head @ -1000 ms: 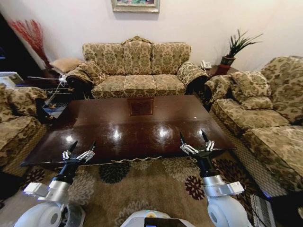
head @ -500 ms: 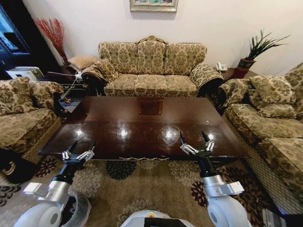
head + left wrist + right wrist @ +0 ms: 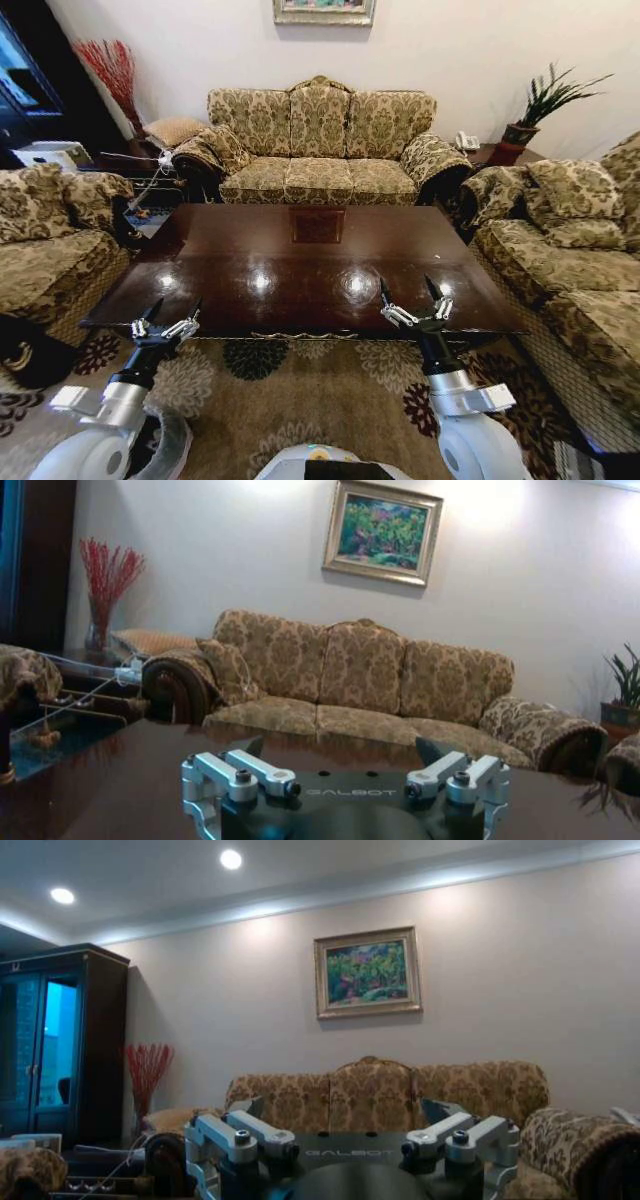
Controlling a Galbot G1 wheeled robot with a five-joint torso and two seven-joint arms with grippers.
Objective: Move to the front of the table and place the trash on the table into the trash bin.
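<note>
Table (image 3: 300, 265): dark glossy surface just ahead, before the sofa (image 3: 320, 140) | left gripper (image 3: 165, 318): jaws spread, empty, at near edge | right gripper (image 3: 410, 302): jaws spread, empty, over near edge

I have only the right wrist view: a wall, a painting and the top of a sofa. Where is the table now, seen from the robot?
Observer: The table lies straight ahead in the head view, with one long edge turned toward the robot.
Operator: And where is my right end effector in relation to it?
Observer: The right end effector is held up at that near edge, toward the table's right end. Its fingers are open and point toward the sofa.
Operator: What about the left arm?
Observer: The left end effector is raised by the table's near left corner, also open.
</note>
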